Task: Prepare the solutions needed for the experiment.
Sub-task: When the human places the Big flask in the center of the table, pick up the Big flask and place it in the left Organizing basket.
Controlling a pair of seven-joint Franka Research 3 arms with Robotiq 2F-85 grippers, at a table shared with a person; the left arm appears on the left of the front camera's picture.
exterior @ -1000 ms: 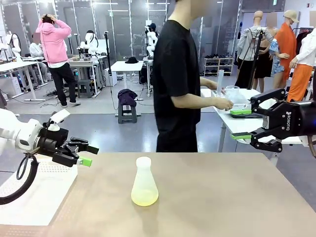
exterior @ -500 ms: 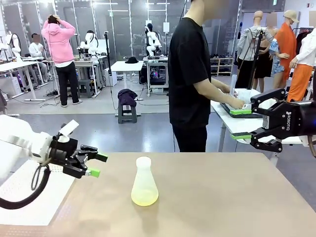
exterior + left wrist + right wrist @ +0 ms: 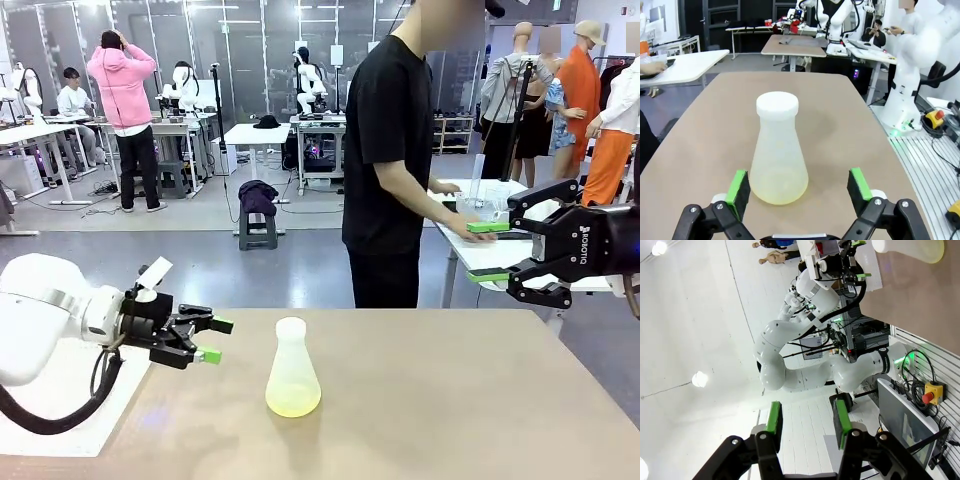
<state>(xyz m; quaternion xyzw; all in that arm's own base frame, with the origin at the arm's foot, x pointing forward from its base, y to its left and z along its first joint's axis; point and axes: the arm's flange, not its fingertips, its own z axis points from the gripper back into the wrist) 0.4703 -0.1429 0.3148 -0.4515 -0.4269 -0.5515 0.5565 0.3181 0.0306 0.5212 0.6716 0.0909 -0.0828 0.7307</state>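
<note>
Left wrist view: a capped conical flask point(image 3: 778, 150) stands mid-surface, holding a shallow layer of pale yellow-green solution point(image 3: 778, 187). Left gripper point(image 3: 798, 186) jaws gape apart before it; right gripper point(image 3: 488, 252) jaws stand partly apart, empty.

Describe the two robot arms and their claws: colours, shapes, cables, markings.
Both arms are glossy white with rounded joints. The left claw is black with two fingers tipped in green pads; a black cable loops beneath its wrist and a small white tag sticks up from it. The right claw is black with green pads and carries white ROBOTIQ lettering on its body.
</note>
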